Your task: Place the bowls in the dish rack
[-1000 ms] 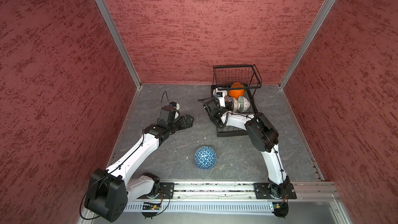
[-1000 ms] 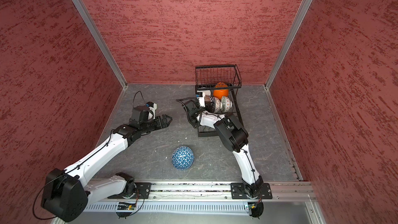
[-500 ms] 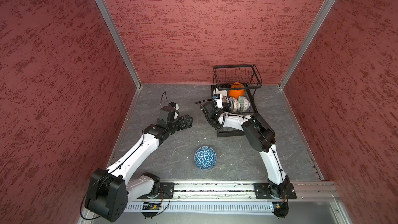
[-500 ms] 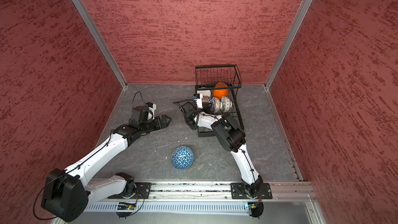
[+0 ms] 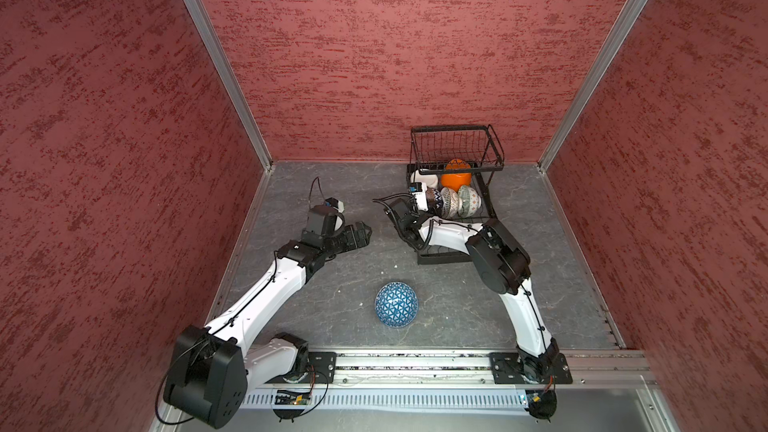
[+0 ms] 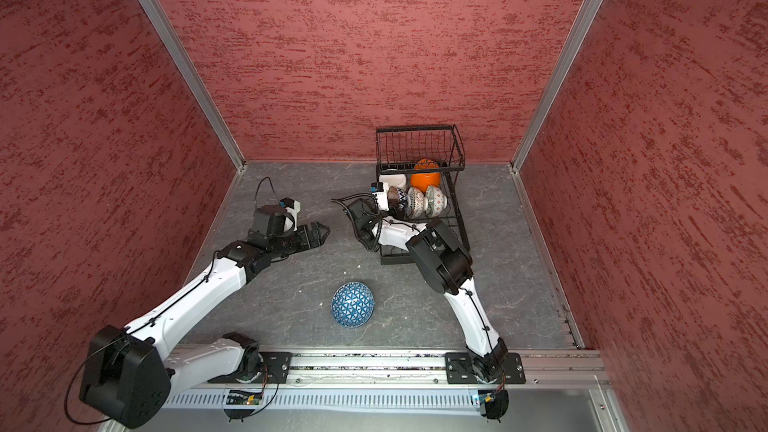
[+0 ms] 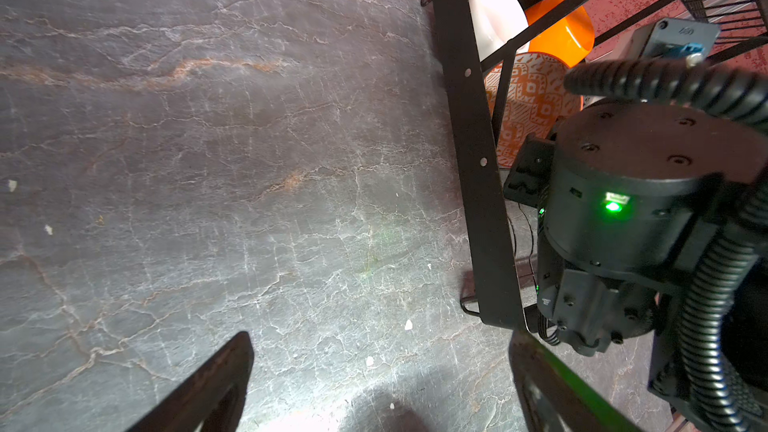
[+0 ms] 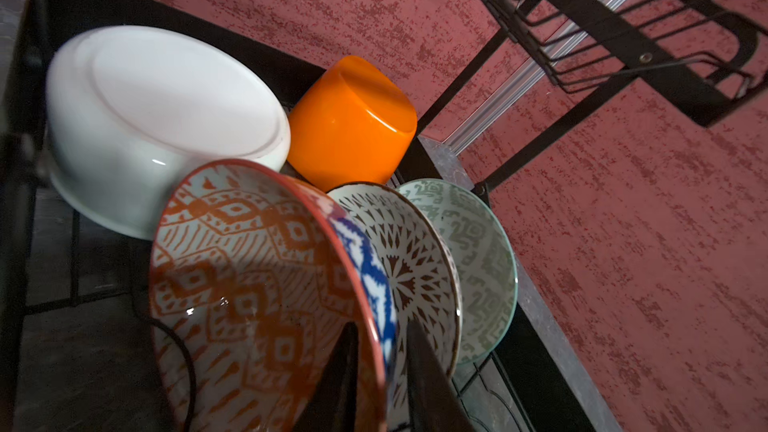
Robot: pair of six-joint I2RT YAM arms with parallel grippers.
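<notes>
The black wire dish rack (image 5: 494,201) stands at the back right. Inside it lean a white bowl (image 8: 158,118), an orange bowl (image 8: 353,122), a brown-patterned bowl (image 8: 415,259) and a grey-green one (image 8: 478,251). A red-and-white bowl (image 8: 257,276) with a blue outside stands on edge in front of them. My right gripper (image 8: 380,324) straddles its rim, one finger inside and one outside, with a small gap showing on the outer side. A blue triangle-patterned bowl (image 5: 396,304) stands upright on the floor. My left gripper (image 5: 365,232) hovers open and empty left of the rack.
The rack's raised upper basket (image 5: 456,150) overhangs the back bowls. Red walls close in on three sides, and a rail (image 5: 415,361) runs along the front. A few white crumbs (image 7: 408,324) lie on the grey stone floor (image 5: 332,284).
My right gripper's jaws have eased apart around the red-and-white bowl's rim, and the right elbow has shifted a little left. The left arm has stayed put.
</notes>
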